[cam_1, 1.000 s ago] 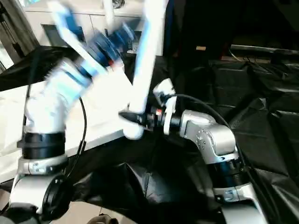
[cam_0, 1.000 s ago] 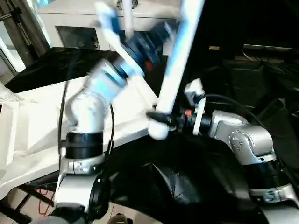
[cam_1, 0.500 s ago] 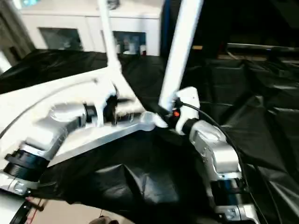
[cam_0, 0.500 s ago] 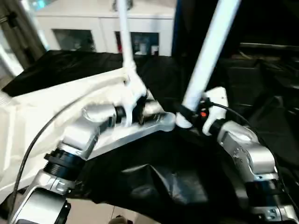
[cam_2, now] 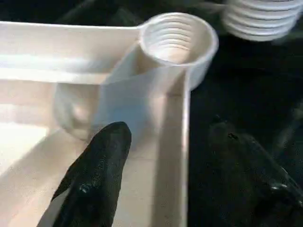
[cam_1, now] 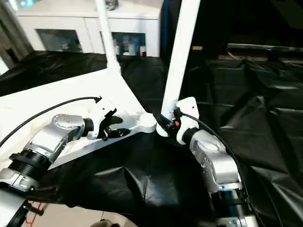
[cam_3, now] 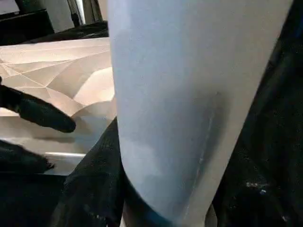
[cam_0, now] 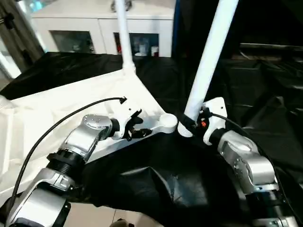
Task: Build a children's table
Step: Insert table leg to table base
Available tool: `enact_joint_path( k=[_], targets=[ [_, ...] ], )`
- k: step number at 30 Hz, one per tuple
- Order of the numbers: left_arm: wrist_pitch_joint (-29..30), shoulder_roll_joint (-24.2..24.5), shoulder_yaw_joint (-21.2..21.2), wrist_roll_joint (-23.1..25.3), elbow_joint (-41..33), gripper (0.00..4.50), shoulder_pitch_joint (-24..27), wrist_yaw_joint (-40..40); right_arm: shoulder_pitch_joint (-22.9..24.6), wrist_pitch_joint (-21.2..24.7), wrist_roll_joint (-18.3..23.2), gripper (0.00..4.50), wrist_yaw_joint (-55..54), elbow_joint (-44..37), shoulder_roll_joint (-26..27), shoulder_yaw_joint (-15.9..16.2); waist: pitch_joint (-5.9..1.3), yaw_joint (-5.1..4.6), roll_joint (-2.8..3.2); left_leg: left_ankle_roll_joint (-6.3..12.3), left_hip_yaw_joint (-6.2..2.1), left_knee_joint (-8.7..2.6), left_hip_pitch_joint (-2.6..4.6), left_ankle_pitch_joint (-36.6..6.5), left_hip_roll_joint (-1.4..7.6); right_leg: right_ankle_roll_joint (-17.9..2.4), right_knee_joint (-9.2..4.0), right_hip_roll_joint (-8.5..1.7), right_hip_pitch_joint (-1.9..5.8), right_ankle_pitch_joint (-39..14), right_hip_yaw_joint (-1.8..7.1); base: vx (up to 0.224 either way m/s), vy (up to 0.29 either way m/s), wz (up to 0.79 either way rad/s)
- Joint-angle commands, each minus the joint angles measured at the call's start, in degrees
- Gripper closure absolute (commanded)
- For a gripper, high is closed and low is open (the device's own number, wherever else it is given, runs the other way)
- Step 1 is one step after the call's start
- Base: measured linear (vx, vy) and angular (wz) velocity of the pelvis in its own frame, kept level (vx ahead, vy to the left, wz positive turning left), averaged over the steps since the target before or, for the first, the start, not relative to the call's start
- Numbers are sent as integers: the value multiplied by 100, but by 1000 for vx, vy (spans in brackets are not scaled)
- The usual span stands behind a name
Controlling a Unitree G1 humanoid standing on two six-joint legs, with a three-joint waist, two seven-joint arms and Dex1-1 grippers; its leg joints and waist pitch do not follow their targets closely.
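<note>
The children's table top [cam_0: 57,113] lies upside down on black cloth, ribbed underside up. One white leg [cam_0: 122,33] stands in its far corner. The near corner socket [cam_0: 163,123] stands bare, its threads visible in the left wrist view [cam_2: 176,35]. My left gripper [cam_0: 138,125] is open just left of that socket, straddling the table's rim with one finger [cam_2: 99,165] inside and the other outside. My right gripper [cam_0: 189,124] is shut on the lower end of a second leg [cam_0: 208,61]. That leg rises steeply and its threaded end [cam_2: 258,19] hangs right beside the socket.
A white cabinet with glass doors [cam_0: 94,28] stands behind the table. Crumpled black cloth [cam_0: 165,189] covers the surface in front and to the right. A black cable [cam_0: 52,130] loops over my left forearm.
My left arm swung down from a raised pose and its gripper now sits over the rim by the near socket. The held leg's lower end shifted right, to just right of the near socket; the camera also shifted.
</note>
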Motion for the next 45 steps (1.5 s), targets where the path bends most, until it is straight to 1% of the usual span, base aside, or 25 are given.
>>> enact_joint_path(
  k=[1, 2, 4, 6, 9, 11, 12, 14, 17, 21, 22, 23, 24, 26, 27, 28, 29, 31, 32, 34, 37, 39, 40, 43, 45],
  targets=[
    [-47, 23, 73, -18, 29, 145, 10, -105, 12, 25, 6, 259, 4, -231, 11, 15, -429, -10, -3, -18, -41, -424, 89, -1631, 125, -1002, -461, -287, 331, -1676, 260, 0, 0, 0],
    [-106, 6, 71, -27, 133, 163, -15, -131, 9, -14, -21, 259, 9, -228, 3, 14, -430, -11, -5, -23, -40, -423, 90, -1646, 124, -989, -464, -288, 332, -1700, 259, 0, 0, 0],
    [-151, 4, 43, -2, 224, 173, -39, -158, 9, -38, -25, 259, 8, -228, -8, 9, -422, -13, -24, -25, -42, -430, 90, -1691, 117, -928, -485, -285, 327, -1845, 257, 0, 0, 0],
    [-177, -12, 54, 22, 290, 184, -62, -172, 5, -48, -19, 259, -5, -230, -14, 10, -421, -9, -13, -34, -44, -432, 96, -1713, 120, -892, -489, -291, 324, -1932, 258, 0, 0, 0],
    [-175, -17, 64, 79, 341, 209, -86, -210, -11, -42, -9, 259, -17, -232, -5, 5, -420, -10, -26, -26, -46, -433, 87, -1689, 119, -861, -499, -291, 325, -1955, 257, 0, 0, 0],
    [-239, -2, 29, 177, 455, 216, -110, -195, -44, -70, -15, 259, -19, -202, 12, 9, -423, -9, -20, -22, -48, -433, 92, -1677, 123, -858, -494, -289, 319, -1926, 256, 0, 0, 0],
    [-270, 7, 22, 215, 512, 227, -114, -215, -80, -93, -1, 259, -4, -187, 28, 6, -423, -8, 6, -24, -51, -433, 87, -1670, 119, -856, -491, -289, 323, -1917, 256, 0, 0, 0],
    [-311, 17, 42, 230, 571, 246, -112, -244, -164, -104, 63, 259, 43, -169, 53, -27, -427, -14, -7, -26, -52, -435, 81, -1664, 120, -865, -491, -290, 329, -1853, 256, 0, 0, 0],
    [-375, 27, 104, 177, 636, 272, -108, -323, -377, 59, 395, 259, 195, -107, 144, -199, -439, -12, 9, -2, -56, -434, 92, -1668, 133, -963, -468, -296, 330, -1691, 260, 0, 0, 0],
    [-490, 20, 143, 152, 674, 292, -68, -415, -551, 3, 377, 259, 282, 7, 90, -195, -433, -9, 9, -30, -51, -438, 98, -1689, 138, -1027, -453, -291, 327, -1633, 264, 0, 0, 0],
    [-579, 8, 157, 204, 728, 300, -70, -389, -630, -23, 373, 259, 288, 79, 79, -220, -424, -17, 23, -46, -51, -441, 101, -1732, 135, -1023, -460, -288, 320, -1653, 263, 0, 0, 0],
    [-597, -13, 195, 180, 750, 323, -74, -399, -686, -29, 385, 259, 313, 131, 67, -237, -431, -13, 22, -55, -49, -438, 105, -1731, 133, -1016, -461, -291, 324, -1650, 265, 0, 0, 0],
    [-597, -13, 195, 180, 750, 323, -74, -399, -686, -29, 385, 259, 313, 131, 67, -237, -431, -18, 17, -54, -48, -437, 101, -1718, 130, -1026, -456, -290, 326, -1632, 264, 0, 0, 0],
    [-699, -23, 231, 176, 788, 329, -93, -462, -780, -56, 370, 259, 438, 234, 5, -209, -437, -11, 19, -56, -47, -431, 97, -1702, 129, -1043, -454, -294, 336, -1583, 264, 0, 0, 0],
    [-704, -24, 239, 178, 799, 344, -97, -471, -811, -63, 359, 259, 492, 285, -20, -189, -440, -8, 4, -47, -47, -432, 95, -1665, 134, -1054, -447, -295, 338, -1536, 265, 0, 0, 0],
    [-704, -19, 243, 188, 799, 344, -83, -500, -863, -51, 361, 259, 607, 369, -62, -145, -439, -7, 8, -43, -48, -431, 94, -1658, 133, -1077, -444, -295, 341, -1514, 265, 0, 0, 0],
    [-705, -18, 244, 191, 799, 366, -79, -507, -877, -49, 361, 259, 631, 392, -70, -136, -440, -5, 10, -36, -46, -429, 99, -1663, 135, -1083, -444, -296, 337, -1515, 264, 0, 0, 0],
    [-730, -16, 248, 212, 816, 375, -67, -535, -947, -37, 354, 259, 724, 507, -90, -102, -443, -9, 10, -19, -45, -425, 91, -1646, 134, -1107, -440, -301, 344, -1512, 264, 0, 0, 0],
    [-747, -20, 253, 222, 836, 375, -68, -544, -980, -36, 353, 259, 778, 570, -95, -86, -438, -9, 8, -18, -46, -428, 89, -1643, 135, -1106, -443, -301, 344, -1525, 262, 0, 0, 0],
    [-762, -20, 243, 233, 841, 409, -59, -576, -1028, -62, 325, 259, 835, 681, -95, -46, -438, -15, -1, -5, -47, -425, 83, -1636, 128, -1080, -449, -303, 351, -1617, 254, 0, 0, 0],
    [-814, -22, 208, 280, 846, 418, -33, -665, -1134, -115, 310, 259, 883, 927, -30, -31, -435, -19, -5, 3, -40, -421, 87, -1636, 128, -1053, -463, -300, 341, -1697, 256, 0, 0, 0],
    [-864, -11, 167, 320, 819, 439, -8, -700, -1186, -161, 305, 259, 884, 1048, 24, -33, -441, -24, 4, 2, -44, -421, 88, -1623, 136, -1070, -458, -305, 332, -1694, 256, 0, 0, 0],
    [-999, 8, 106, 354, 734, 447, 39, -801, -1242, -200, 271, 259, 925, 1181, 61, 5, -441, -23, 21, -5, -46, -423, 89, -1619, 143, -1087, -459, -304, 327, -1631, 258, 0, 0, 0],
    [-1206, 42, 40, 323, 508, 450, 118, -1044, -1314, -204, 200, 259, 1074, 1301, 43, 123, -451, -13, 19, -14, -51, -430, 88, -1600, 154, -1151, -422, -301, 340, -1420, 260, 0, 0, 0],
    [-1285, 76, -17, 316, 372, 450, 163, -1200, -1350, -154, 193, 259, 1155, 1337, 17, 174, -449, -4, 10, 10, -39, -428, 97, -1585, 158, -1184, -421, -299, 328, -1361, 266, 0, 0, 0]
  ],
)
